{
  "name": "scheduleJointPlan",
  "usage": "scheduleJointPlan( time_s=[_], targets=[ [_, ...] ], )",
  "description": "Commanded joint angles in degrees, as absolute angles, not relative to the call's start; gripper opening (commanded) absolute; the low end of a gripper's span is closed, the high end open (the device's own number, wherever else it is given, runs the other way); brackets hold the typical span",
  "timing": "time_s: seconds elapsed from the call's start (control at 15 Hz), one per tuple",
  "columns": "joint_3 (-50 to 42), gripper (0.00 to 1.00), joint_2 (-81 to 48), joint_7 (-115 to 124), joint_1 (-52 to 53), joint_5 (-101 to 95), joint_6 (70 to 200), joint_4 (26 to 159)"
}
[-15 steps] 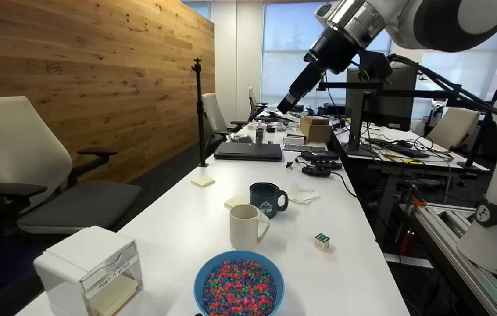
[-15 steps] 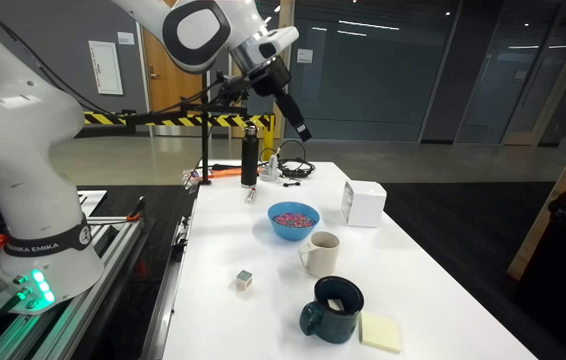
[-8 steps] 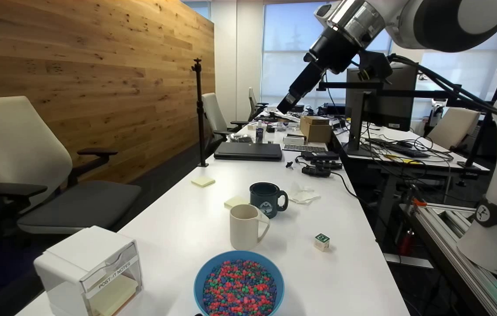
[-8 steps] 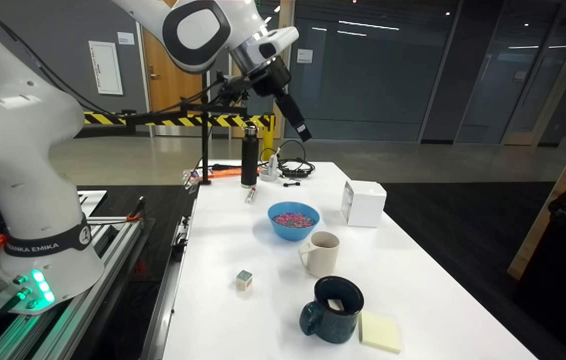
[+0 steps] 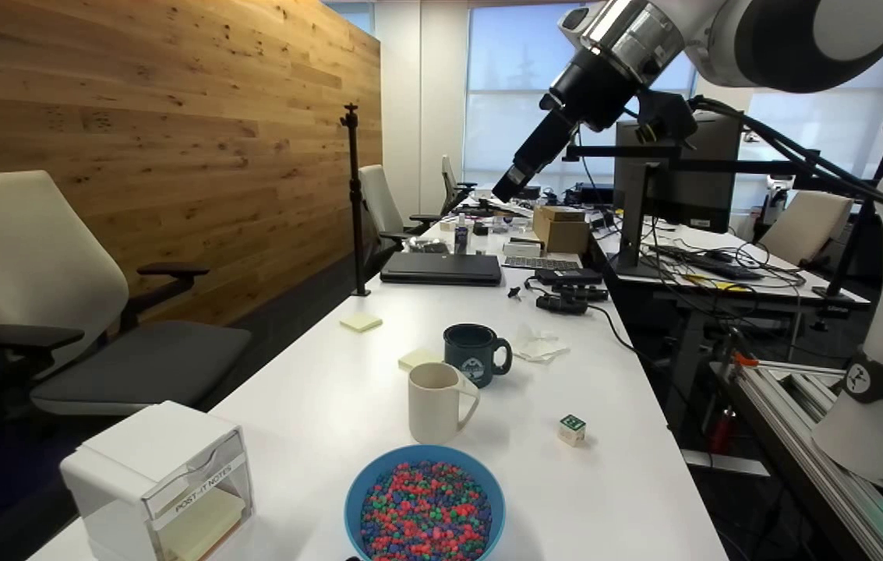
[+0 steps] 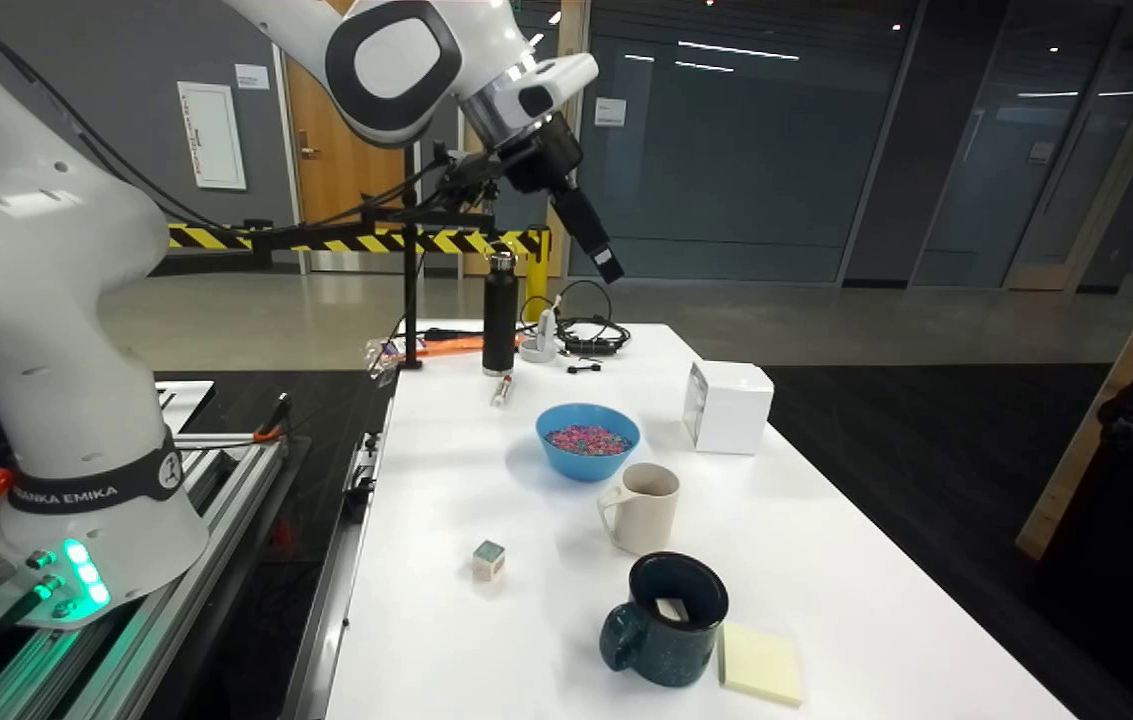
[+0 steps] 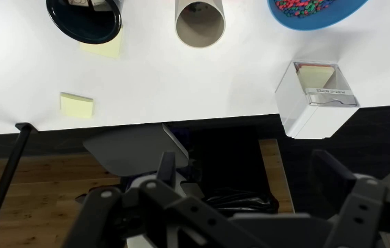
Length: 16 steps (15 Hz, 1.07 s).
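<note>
- Hand state: gripper [image 7: 246, 165] hangs well above the table [image 5: 612, 506], fingers spread wide apart, holding and touching nothing.
- Nearest in the wrist view: white sticky-note dispenser [image 7: 318, 120], just beyond the fingertips in that picture, at the table's edge. True height gap not readable.
- In an exterior view, left to right at the near end: dispenser, then blue bowl [image 5: 358, 487] filled with small coloured pieces.
- Cream mug [image 5: 433, 405] upright just beyond the bowl, handle to the right. Dark mug [image 5: 464, 362] farther still, pale items inside it (clearer from the wrist). Sticky pad [image 6: 761, 665] close by the dark mug.
- Small block [image 5: 572, 430] to the right of the mugs, well apart from them.
- Judgement: finger gap faces past the table's edge, so recentre over the tabletop before lowering.
- Descend slowly and squarely; the dispenser looks light and could slide off if nudged.
- At a mug, straddle rim or handle with clearance from its neighbour; the spread seems ample for either.
- Around the bowl, avoid knocking the rim; its loose pieces would likely scatter.
</note>
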State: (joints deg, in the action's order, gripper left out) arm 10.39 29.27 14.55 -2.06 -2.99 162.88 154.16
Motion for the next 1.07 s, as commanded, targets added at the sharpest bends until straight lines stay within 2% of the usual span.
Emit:
scheduleJointPlan(
  time_s=[0.0, 1.0],
  targets=[
    [10.4, 1.0, 29.3, 14.3, -2.1, -2.7, 162.8, 154.1],
    [10.6, 1.0, 28.4, 14.6, -2.3, -2.6, 164.7, 153.3]
  ],
)
